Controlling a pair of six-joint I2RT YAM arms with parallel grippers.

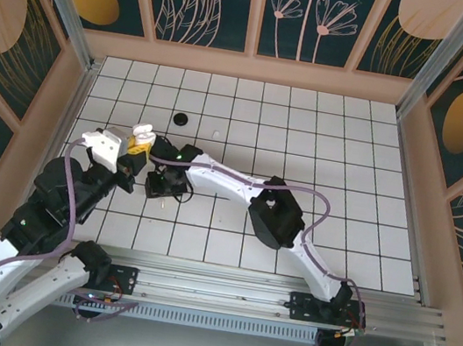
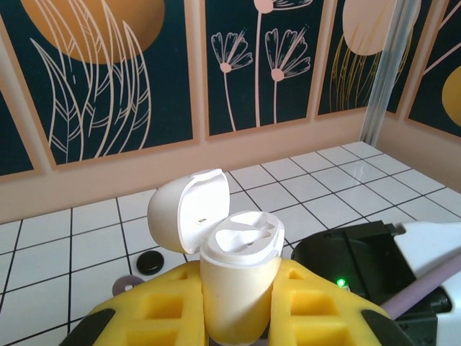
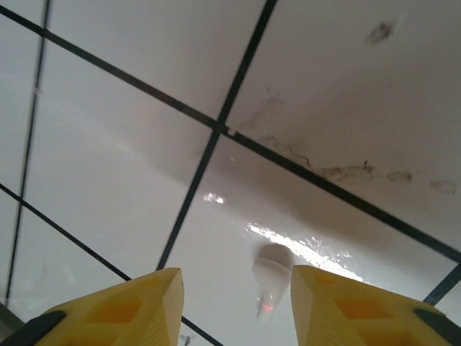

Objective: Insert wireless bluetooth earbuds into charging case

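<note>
My left gripper [image 2: 240, 306] is shut on a white charging case [image 2: 240, 277], held upright with its lid [image 2: 189, 220] swung open to the left. Two pale hollows show in its top. From above, the case [image 1: 140, 133] sits at the left gripper [image 1: 133, 148], left of centre. My right gripper [image 3: 236, 306] points down at the tiled floor with its yellow fingers [image 3: 122, 310] apart. A white earbud [image 3: 271, 277] lies on the tile between them, close to the right-hand finger. In the top view the right gripper [image 1: 162, 186] hangs just right of the case.
A round black puck [image 1: 181, 118] lies on the tiles behind the grippers, also visible past the case [image 2: 150, 263]. A small white piece [image 1: 216, 134] lies to its right. The right arm's black wrist [image 2: 360, 263] is close beside the case. Wooden walls [image 1: 258, 69] enclose the floor.
</note>
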